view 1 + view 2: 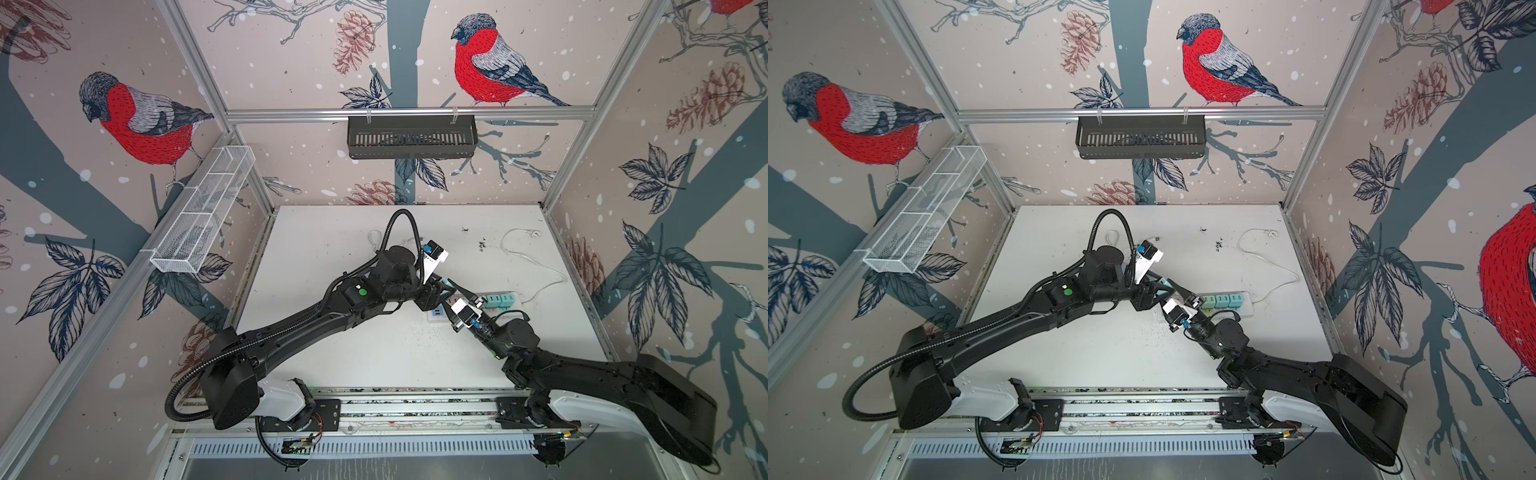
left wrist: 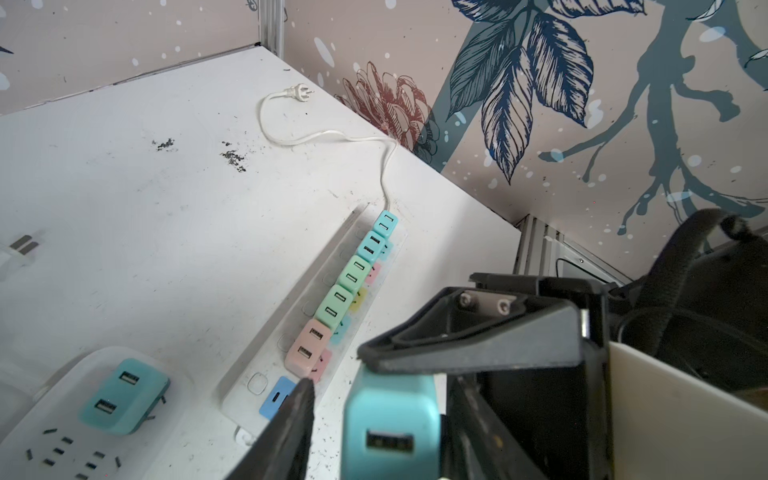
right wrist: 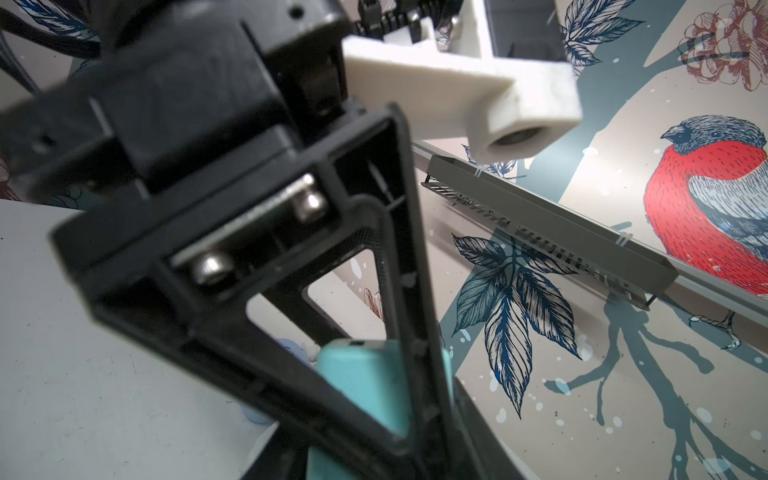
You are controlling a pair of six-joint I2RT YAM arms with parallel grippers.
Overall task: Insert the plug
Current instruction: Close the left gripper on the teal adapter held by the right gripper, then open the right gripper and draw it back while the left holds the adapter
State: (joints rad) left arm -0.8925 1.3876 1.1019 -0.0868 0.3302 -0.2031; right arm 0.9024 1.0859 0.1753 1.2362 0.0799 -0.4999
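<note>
A teal plug (image 2: 390,428) hangs in the air between both grippers, just off the near end of a long white power strip (image 2: 266,353). My right gripper (image 3: 370,453) is shut on it, one finger lying across the plug's top. My left gripper (image 2: 380,386) is open around the same plug, with a clear gap on one side and its other finger close against it. In both top views the two arms meet at the plug (image 1: 447,283) (image 1: 1165,283) over the strip's left end. The strip's near socket beside a blue label (image 2: 276,397) holds a pink plug.
Several teal, green and pink plugs (image 2: 353,270) stand in a row in the strip. Its white cord ends in a loose plug (image 2: 297,92) near the right wall. A second white strip (image 2: 50,415) has a teal plug (image 2: 124,397) lying on it.
</note>
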